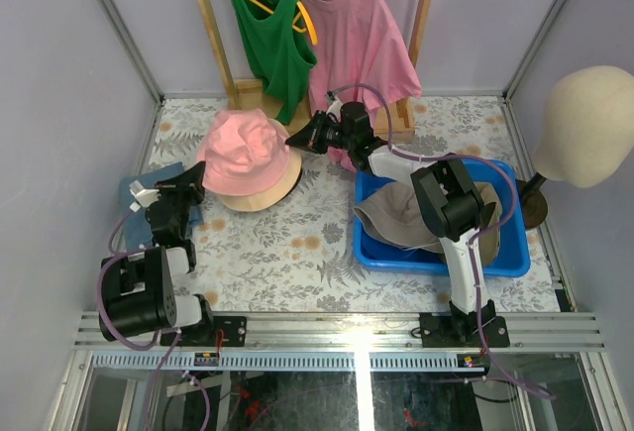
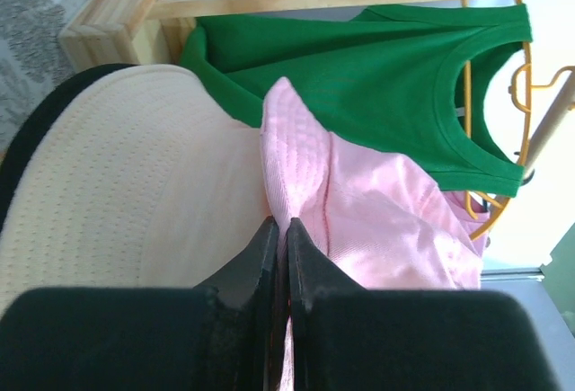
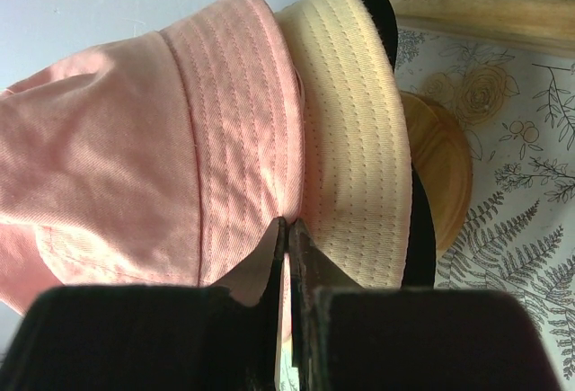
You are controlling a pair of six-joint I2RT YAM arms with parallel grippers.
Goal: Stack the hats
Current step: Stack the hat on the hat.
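Toward the floral table's (image 1: pixel 297 253) far-left corner, pink hat (image 1: pixel 243 144) tops beige hat (image 1: pixel 272 191) and black hat (image 3: pixel 418 220), left gripper (image 2: pixel 280 229) and right gripper (image 3: pixel 287 227) each pinching its brim; grey-taupe hat (image 1: pixel 391 218) in the blue bin (image 1: pixel 436 261) looks unstacked.

Fern-and-flower print tabletop (image 1: pixel 297 253), pile of bucket hats left of centre toward the back, pink bucket hat (image 1: pixel 243 144) uppermost over a beige hat (image 1: pixel 272 191), blue cloth (image 1: pixel 132 191) at the left edge, blue bin (image 1: pixel 436 261) at right, mannequin stand (image 1: pixel 532 211) just beyond it, wooden rack base (image 1: pixel 245 89) at the rear
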